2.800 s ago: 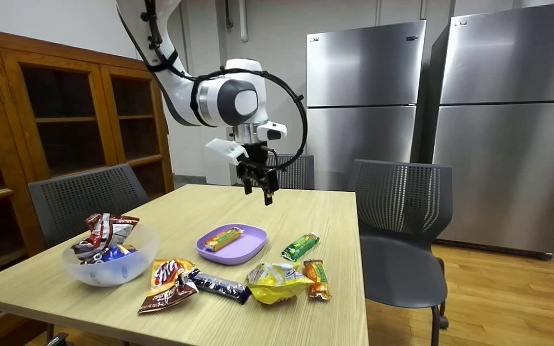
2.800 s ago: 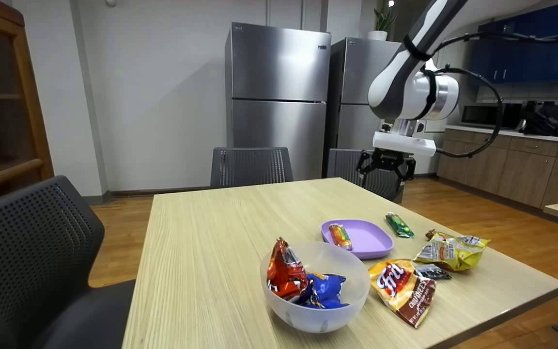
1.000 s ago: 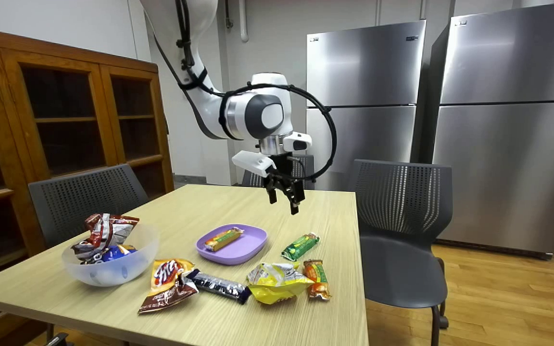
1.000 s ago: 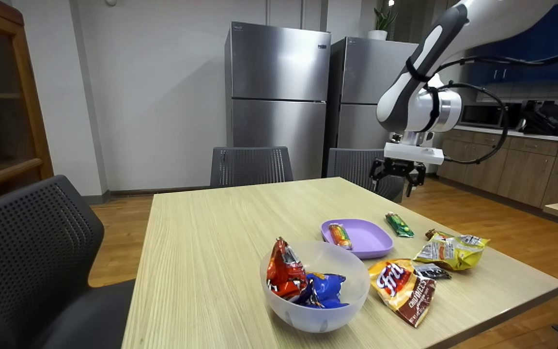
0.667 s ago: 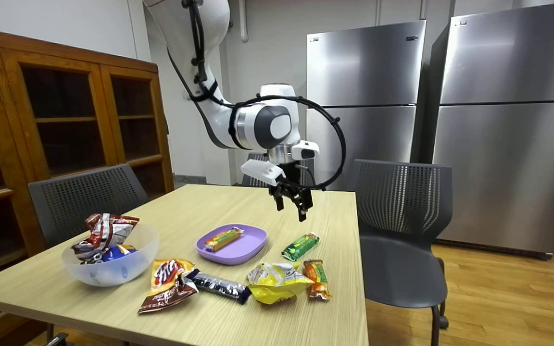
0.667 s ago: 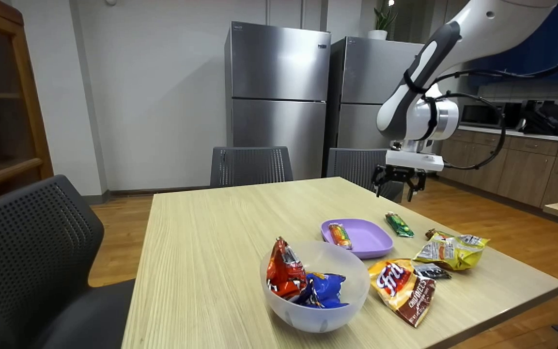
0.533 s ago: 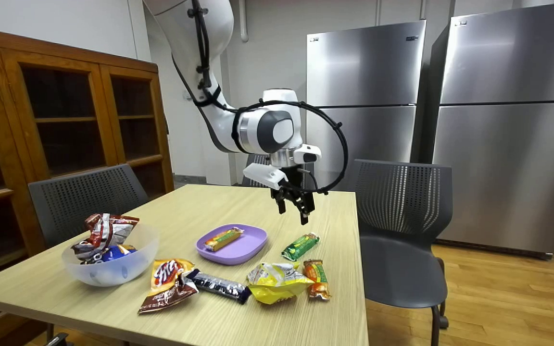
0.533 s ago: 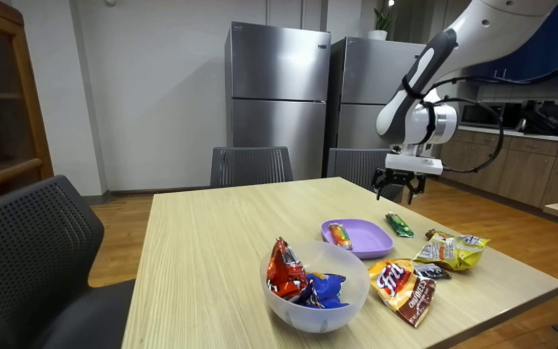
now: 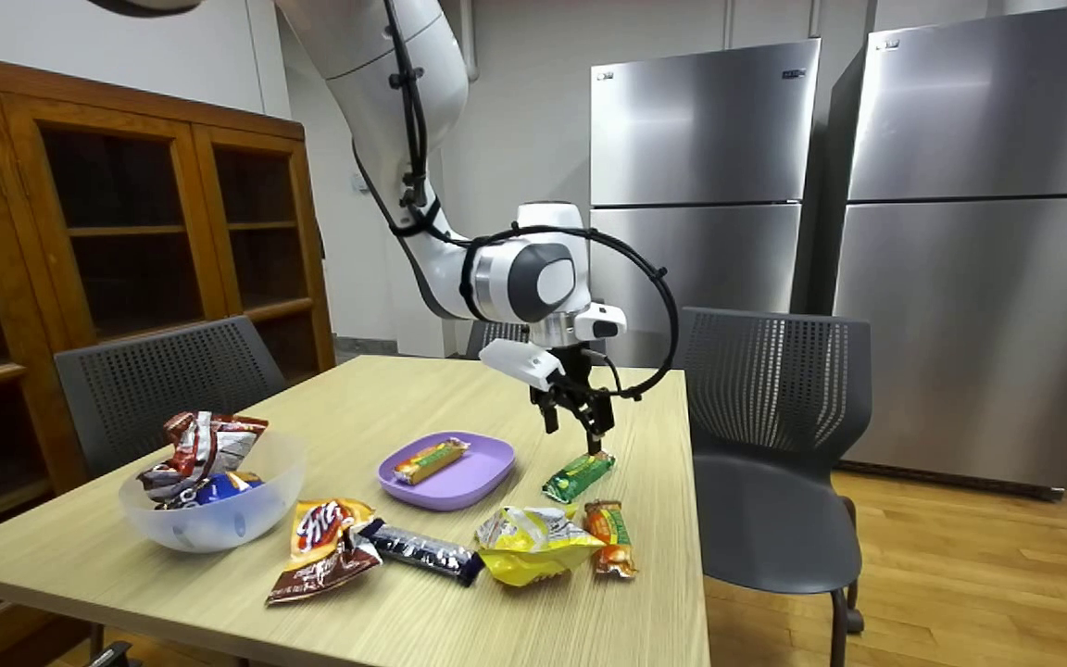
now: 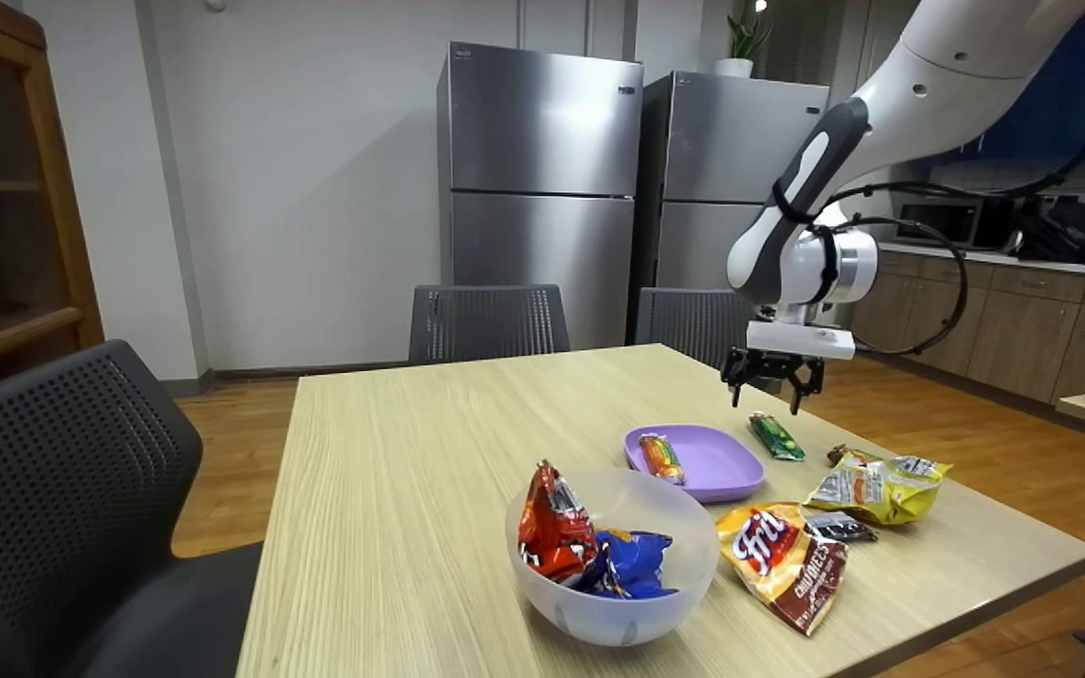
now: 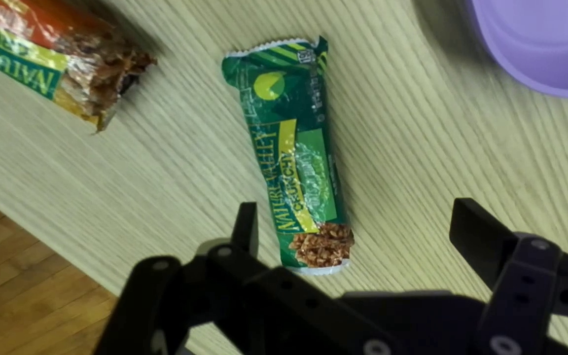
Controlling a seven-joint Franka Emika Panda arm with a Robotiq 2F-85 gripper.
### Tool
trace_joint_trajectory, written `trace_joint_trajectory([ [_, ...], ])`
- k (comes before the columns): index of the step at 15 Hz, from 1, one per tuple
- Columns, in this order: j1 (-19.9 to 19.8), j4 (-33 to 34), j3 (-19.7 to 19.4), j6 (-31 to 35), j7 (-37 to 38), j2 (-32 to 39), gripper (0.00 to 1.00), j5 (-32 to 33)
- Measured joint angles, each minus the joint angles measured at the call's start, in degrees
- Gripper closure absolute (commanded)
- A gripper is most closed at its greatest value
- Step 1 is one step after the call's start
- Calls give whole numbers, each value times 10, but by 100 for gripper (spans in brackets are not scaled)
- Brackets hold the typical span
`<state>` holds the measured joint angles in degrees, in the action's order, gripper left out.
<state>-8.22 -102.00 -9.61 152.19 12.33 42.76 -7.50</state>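
Green bar (image 11: 294, 162): flat on worktop (image 9: 376, 398), right of the plate (image 9: 480, 474) in an exterior view. Fingers (image 11: 247, 228): spread wide apart, above worktop, nearest the green bar. Orange bar (image 9: 432, 460): on the plate. Same view, nearer than the plate: dark bar (image 9: 427, 553), yellow bag (image 9: 533, 551), chip bag (image 9: 322, 547), second orange bar (image 9: 612, 542). Left of the plate: bowl (image 9: 200, 530), red bag (image 9: 209, 449) and blue bag (image 9: 223, 488) inside.

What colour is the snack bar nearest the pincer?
The snack bar is mostly green with yellow accents; clearest in the wrist view.
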Motion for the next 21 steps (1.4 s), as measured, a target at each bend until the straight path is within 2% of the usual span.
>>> trace_joint_trajectory([
  [13,-11,23,0,0,-4,41,0,0],
  [15,-12,24,0,0,-4,42,26,0],
  [21,-12,26,1,0,-6,43,73,0],
])
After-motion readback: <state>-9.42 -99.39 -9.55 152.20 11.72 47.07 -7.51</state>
